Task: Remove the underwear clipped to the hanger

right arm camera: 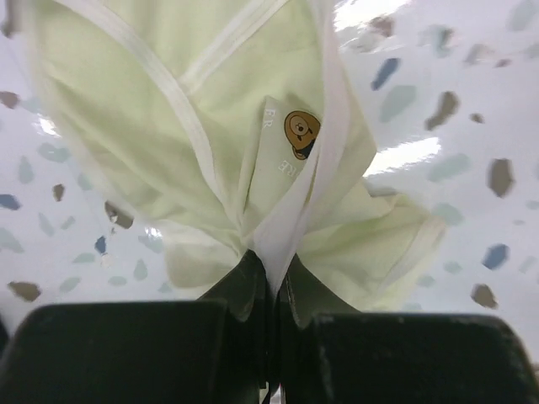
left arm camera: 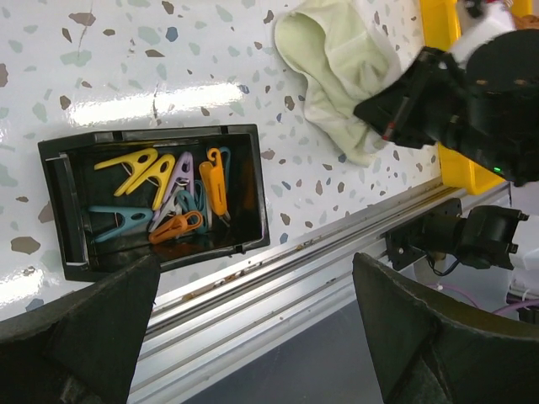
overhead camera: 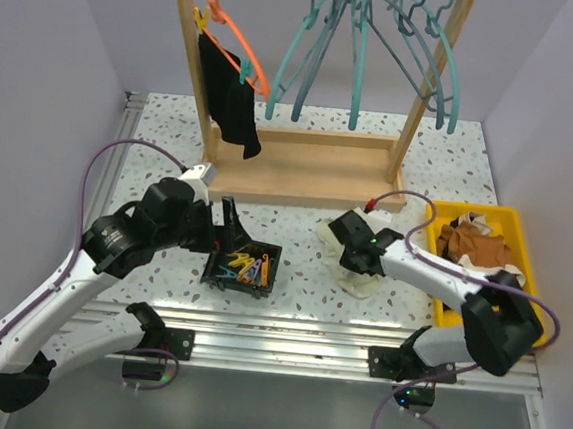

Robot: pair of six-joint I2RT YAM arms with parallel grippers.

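Quick status from my end. The right gripper (right arm camera: 271, 282) is pinched shut on a fold of the cream brief (right arm camera: 210, 126), which lies bunched on the table just in front of the wooden rack (overhead camera: 301, 166), next to the yellow bin (overhead camera: 529, 251) with the brown clothes. The black piece (overhead camera: 234, 100) is still clipped to the orange hanger (overhead camera: 243, 45) up on the rail, so I'd call the job half done at best.

The left gripper (overhead camera: 230, 225) hangs wide open over the peg box (overhead camera: 243, 266), holding nothing.

What worries me: the pinch looks like it has only the elastic edge and a thin bit of cloth between the fingertips. If I lift fast, that could slide out and drop the brief short of wherever it's going. The rest trails loose too, so it might drag across the table or catch the bin wall.

Later on, tugging the black piece without opening its clips could swing the hanger – or pull it off the rail.
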